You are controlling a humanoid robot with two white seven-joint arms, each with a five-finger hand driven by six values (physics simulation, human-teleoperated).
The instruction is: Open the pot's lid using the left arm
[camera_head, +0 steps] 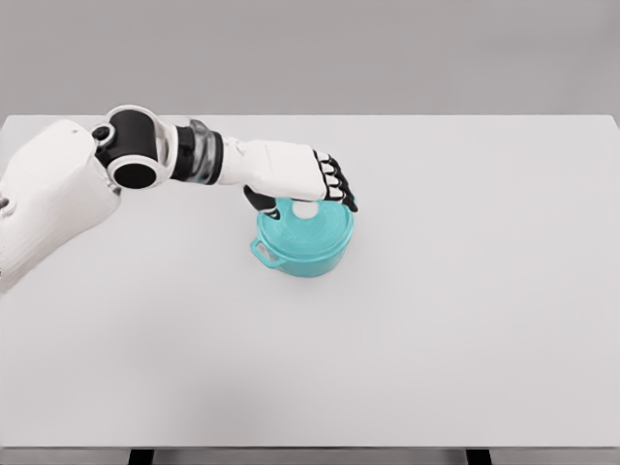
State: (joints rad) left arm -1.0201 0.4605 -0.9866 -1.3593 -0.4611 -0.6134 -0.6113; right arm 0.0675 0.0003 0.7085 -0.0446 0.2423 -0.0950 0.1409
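Robot hand point(308, 184) hovers curled over teal pot's point(302, 252) lid point(308, 225).

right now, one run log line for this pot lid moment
left hand: over lid knob, grasp unclear | lid: on teal pot | right arm: not in view

White worktop point(465, 320) fills most of the frame. Teal pot point(302, 244), centre, slightly left; lid point(312, 231) on, one side handle point(264, 254) at lower left. Left robot hand point(308, 186) over the lid, fingers point(339, 184) curled at the lid's right rim; arm enters from the left edge.
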